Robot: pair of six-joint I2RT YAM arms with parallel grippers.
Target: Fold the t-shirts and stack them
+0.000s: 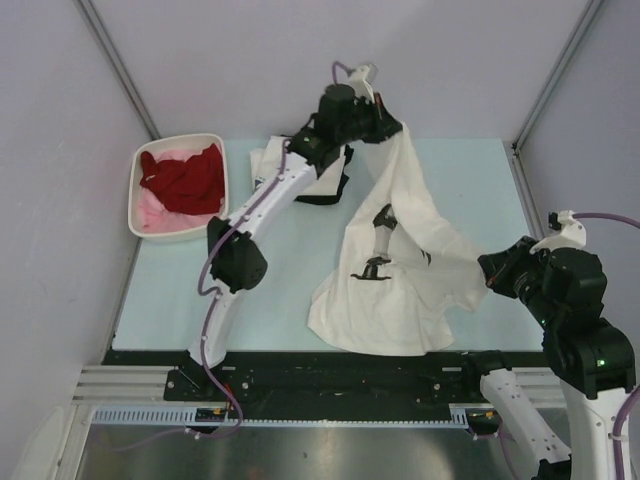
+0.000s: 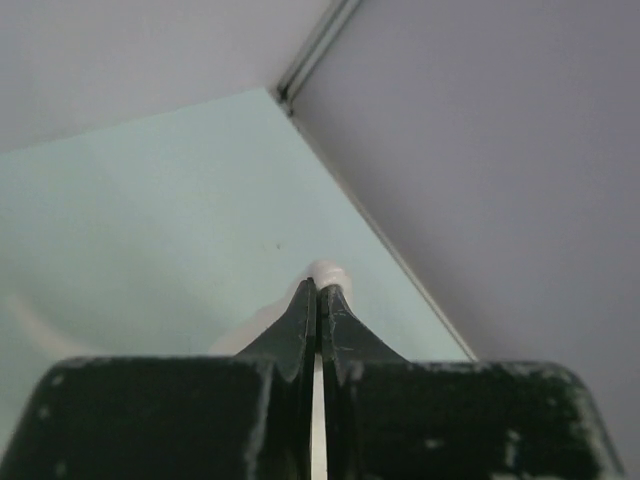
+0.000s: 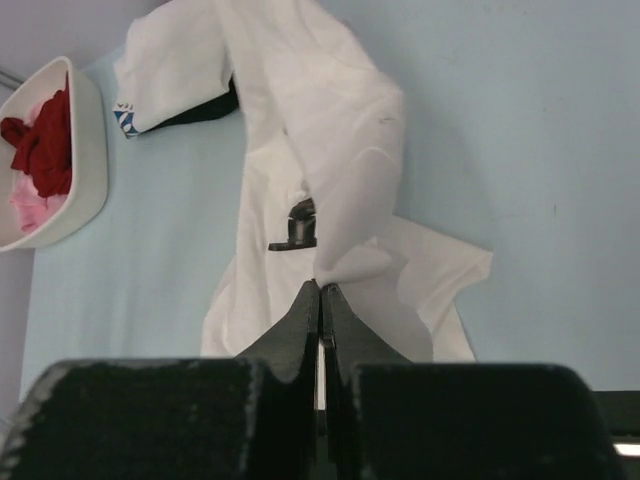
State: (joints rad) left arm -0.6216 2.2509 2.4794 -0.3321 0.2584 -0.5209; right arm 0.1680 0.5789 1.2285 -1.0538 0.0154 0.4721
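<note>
So the cream-white t-shirt (image 1: 400, 290) is strung up between both arms over the right half of the table (image 1: 170, 290), one end lifted near the far edge and the rest drooping down to a heap by the near edge; you can see a black print (image 1: 378, 245) on it. The left gripper (image 1: 385, 128) has its jaws pinched tight on the top bit of that shirt, and in the left wrist view only a little nub of white cloth pokes out past the fingertips (image 2: 305, 305). The right gripper (image 1: 484, 267) is also clamped down on the same shirt, grabbing an edge on its right side, with the fabric bunching right at the jaw tips in the right wrist view. Behind the left arm near the far edge there's a folded white shirt (image 1: 272, 160) lying on top of a black shirt (image 1: 330, 190), and the white one has a small blue mark (image 3: 125, 118). Over at the far left corner sits a white basin (image 1: 137, 215) with a dark red shirt (image 1: 185, 180) piled on a pink shirt (image 1: 150, 212).
</note>
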